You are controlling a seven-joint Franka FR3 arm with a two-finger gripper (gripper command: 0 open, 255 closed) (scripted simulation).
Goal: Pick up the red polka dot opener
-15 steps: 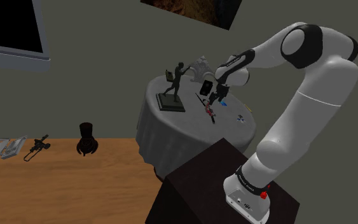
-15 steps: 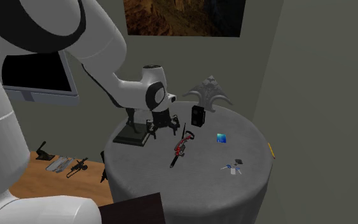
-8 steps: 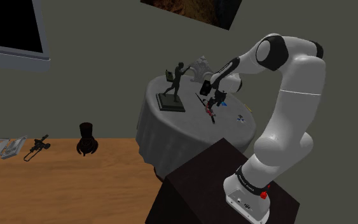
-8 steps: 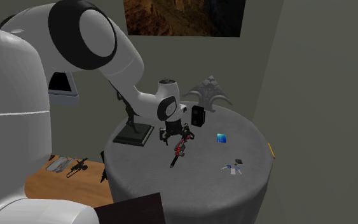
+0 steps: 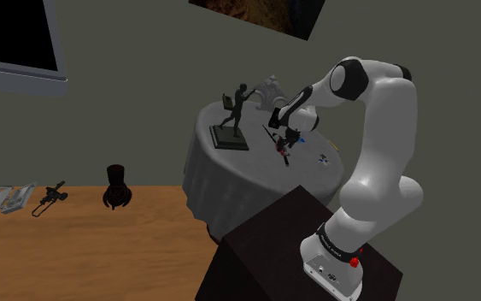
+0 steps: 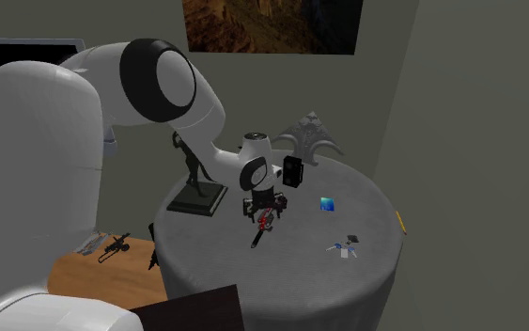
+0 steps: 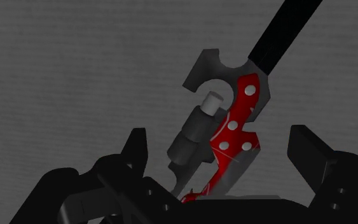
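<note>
Hand: your hand (image 7: pixel 222 156) hovers low over the opener with its fingers (image 7: pixel 136 149) spread wide and nothing pinched. One finger stands on each side of the red body, and neither touches it.
Opener: the red polka dot opener (image 7: pixel 236 127) lies flat on the grey cloth directly under the hand. It has a red white-dotted body, a grey hooked head, a grey cylinder alongside, and a long black handle running away from the hand.
Step in hand: by my reading, this is the last bit of descent and then the close.
Alignment: the opener runs at a slant to the line between your fingers. Turn the wrist a little first, so that the pads close square across it.
Grip spot: aim for the red body together with the cylinder beside it. That is the thickest part, and the thin handle would likely slip.
Descent: go straight down until the tips nearly meet the cloth, because the piece sits low.
Risk: the uneven outline may make it pivot as you close, and the tips could catch the cloth.
Table: the round cloth-draped table (image 6: pixel 281 291) has bare cloth around the opener.
Neighbours: a dark figurine (image 6: pixel 199 196) and a black box (image 6: pixel 293 172) stand near, so lift straight up.
Farther: a small blue thing (image 6: pixel 327 204) and a grey ornament (image 6: pixel 306 138) are well apart.
</note>
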